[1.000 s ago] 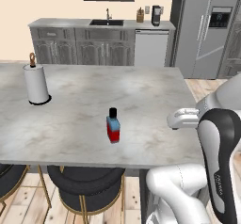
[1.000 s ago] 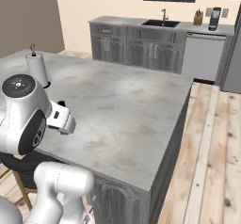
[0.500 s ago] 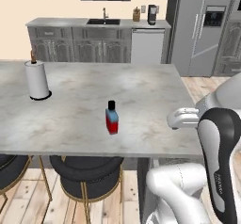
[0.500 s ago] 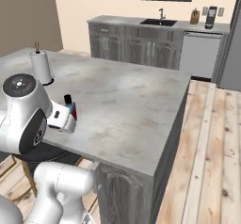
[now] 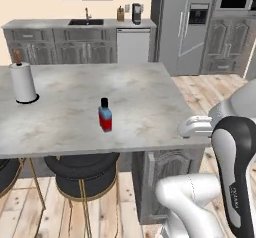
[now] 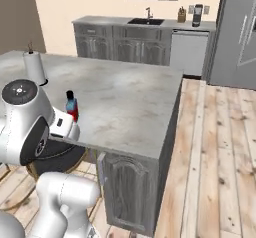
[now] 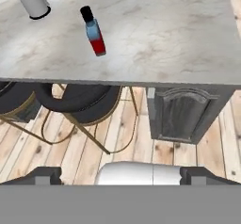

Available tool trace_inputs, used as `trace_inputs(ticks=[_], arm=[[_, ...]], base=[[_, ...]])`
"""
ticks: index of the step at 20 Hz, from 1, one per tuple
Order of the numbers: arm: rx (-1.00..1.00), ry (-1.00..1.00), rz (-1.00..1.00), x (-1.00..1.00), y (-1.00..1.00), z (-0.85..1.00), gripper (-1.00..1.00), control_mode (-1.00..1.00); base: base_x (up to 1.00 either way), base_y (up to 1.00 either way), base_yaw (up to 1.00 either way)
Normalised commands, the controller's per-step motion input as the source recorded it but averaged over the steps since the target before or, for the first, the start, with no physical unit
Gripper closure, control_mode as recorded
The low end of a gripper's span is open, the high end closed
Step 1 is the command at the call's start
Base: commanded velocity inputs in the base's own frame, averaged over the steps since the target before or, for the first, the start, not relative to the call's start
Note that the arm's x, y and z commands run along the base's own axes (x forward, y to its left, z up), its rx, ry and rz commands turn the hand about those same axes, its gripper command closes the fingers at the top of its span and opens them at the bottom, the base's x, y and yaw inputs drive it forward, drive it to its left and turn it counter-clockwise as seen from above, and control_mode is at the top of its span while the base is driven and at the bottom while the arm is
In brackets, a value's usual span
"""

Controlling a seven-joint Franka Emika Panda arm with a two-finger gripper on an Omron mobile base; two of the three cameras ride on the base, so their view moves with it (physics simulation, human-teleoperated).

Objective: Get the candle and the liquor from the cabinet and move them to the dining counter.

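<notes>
The liquor was already parked upright on the dining counter, mid-left of the left base frame, well apart from the paper-towel roll at the left edge. So that half looked done, and the candle was probably what was left. No candle could be made out anywhere on the top. The gripper was spread wide with nothing in it, low in the hand frame, over the stools and floor. Next, a drive back to the cabinet would likely be needed. The stools were cut off by the frame edges.
</notes>
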Motion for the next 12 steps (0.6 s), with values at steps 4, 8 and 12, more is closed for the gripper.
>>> trace_inputs(ticks=[4, 8, 12], arm=[[0.00, 0.00, 0.00, 0.00, 0.00, 0.00, -1.00, 1.00], [0.00, 0.00, 0.00, 0.00, 0.00, 0.00, -1.00, 1.00], [0.00, 0.00, 0.00, 0.00, 0.00, 0.00, -1.00, 1.00]], base=[[0.00, 0.05, -0.94], [0.00, 0.06, -1.00], [0.00, 0.06, -1.00]])
